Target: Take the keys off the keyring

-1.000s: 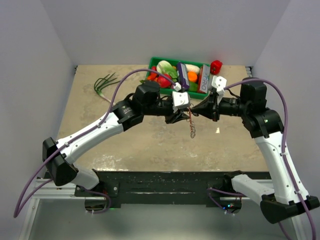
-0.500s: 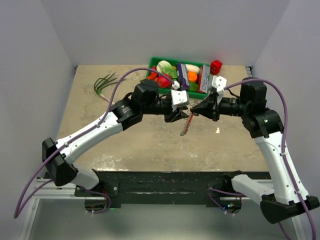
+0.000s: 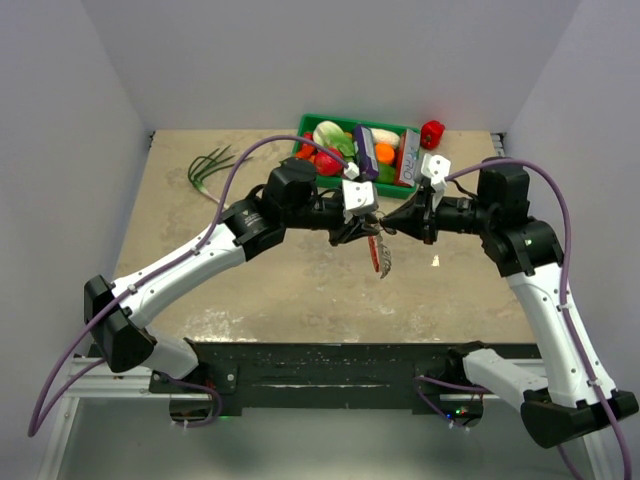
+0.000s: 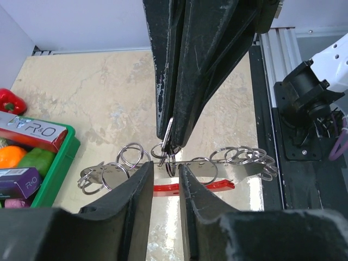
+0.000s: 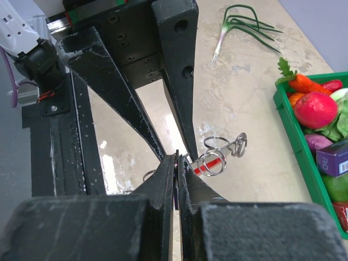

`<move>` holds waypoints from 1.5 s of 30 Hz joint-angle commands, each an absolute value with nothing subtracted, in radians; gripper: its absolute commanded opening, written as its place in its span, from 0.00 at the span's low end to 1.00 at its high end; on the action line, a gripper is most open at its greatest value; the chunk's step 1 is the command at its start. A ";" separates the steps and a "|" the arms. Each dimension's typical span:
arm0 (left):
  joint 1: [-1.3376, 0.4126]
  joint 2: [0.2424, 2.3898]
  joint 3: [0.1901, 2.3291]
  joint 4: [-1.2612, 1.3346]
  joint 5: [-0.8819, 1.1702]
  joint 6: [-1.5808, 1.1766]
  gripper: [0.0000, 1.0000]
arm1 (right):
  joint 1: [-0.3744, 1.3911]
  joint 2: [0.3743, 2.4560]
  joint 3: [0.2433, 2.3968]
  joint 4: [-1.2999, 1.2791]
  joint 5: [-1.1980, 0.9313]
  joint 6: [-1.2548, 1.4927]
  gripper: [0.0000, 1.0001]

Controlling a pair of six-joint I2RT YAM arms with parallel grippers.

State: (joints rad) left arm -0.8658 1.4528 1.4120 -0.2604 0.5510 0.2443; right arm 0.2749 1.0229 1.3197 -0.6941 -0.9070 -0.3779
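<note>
Both grippers meet above the table's middle. My right gripper (image 3: 393,226) (image 5: 178,163) is shut on a thin metal ring (image 4: 168,130), held edge-on between its pads. Below it hangs the keyring bunch (image 3: 383,257): several silvery rings (image 4: 130,156) (image 5: 213,161) along a flat metal strip, with the red tag (image 4: 187,188) (image 5: 209,165) beneath. My left gripper (image 3: 365,229) (image 4: 166,175) faces it from the other side, jaws a narrow gap apart. A small ring sits right at its fingertips (image 4: 142,176), which touch nothing clearly. The right fingers (image 4: 201,60) fill the top of the left wrist view.
A green bin (image 3: 305,128) (image 4: 61,163) (image 5: 296,141) of toy food stands at the back. A red pepper (image 3: 432,133) (image 4: 7,101) lies beside it. Spring onions (image 3: 210,165) (image 5: 244,22) lie at the back left. The black base rail (image 3: 330,365) runs along the near edge.
The hanging bunch swung left, then back to the right under the grippers. The left jaws have narrowed. The right gripper has hardly moved.
</note>
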 commanded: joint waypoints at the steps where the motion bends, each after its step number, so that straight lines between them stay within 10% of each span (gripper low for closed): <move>1: -0.861 1.439 1.451 -0.225 0.584 0.236 0.26 | 0.278 1.002 1.341 -0.652 -0.920 -0.364 0.00; 7: -0.861 1.439 1.439 -0.229 0.594 0.247 0.00 | 0.278 1.003 1.356 -0.657 -0.907 -0.365 0.00; 35: -0.862 1.493 1.500 -0.235 0.482 0.201 0.00 | 0.367 1.057 1.393 -0.784 -0.934 -0.457 0.00; 45: -0.862 1.497 1.505 -0.236 0.506 0.196 0.00 | 0.410 1.120 1.469 -0.897 -1.025 -0.515 0.29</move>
State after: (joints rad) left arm -0.8642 1.4979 1.4532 -0.3000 0.5022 0.2169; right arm 0.3885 1.1179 1.4128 -0.8249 -0.9253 -0.4732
